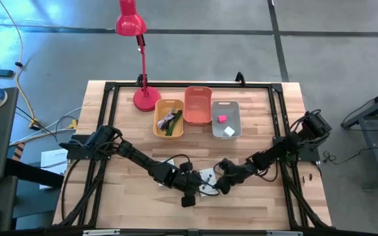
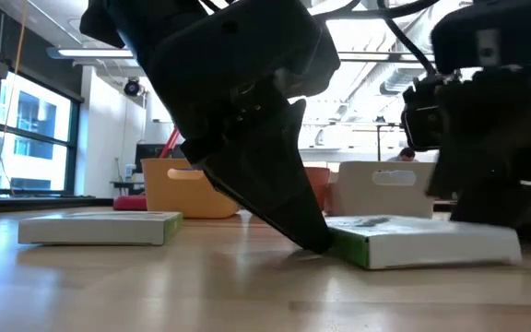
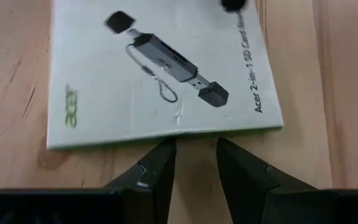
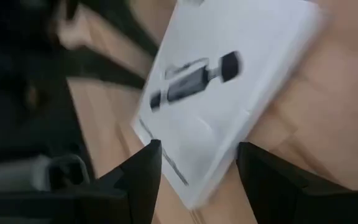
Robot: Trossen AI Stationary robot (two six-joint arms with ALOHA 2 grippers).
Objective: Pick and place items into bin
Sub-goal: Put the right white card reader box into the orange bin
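My left gripper [image 3: 191,163] sits low on the wooden table [image 1: 130,203], fingers narrowly parted, holding nothing, tips just short of the flat white box printed with a card reader [image 3: 160,68]. My right gripper [image 4: 197,168] is half open around that box's opposite edge, not clamped. Behind the box stand yellow [image 1: 168,118], orange [image 1: 197,105] and grey plastic bins [image 1: 226,119].

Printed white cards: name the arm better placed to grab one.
Probably right: the right end effector, open, straddles a white card's corner; the left end effector stops short of its card.
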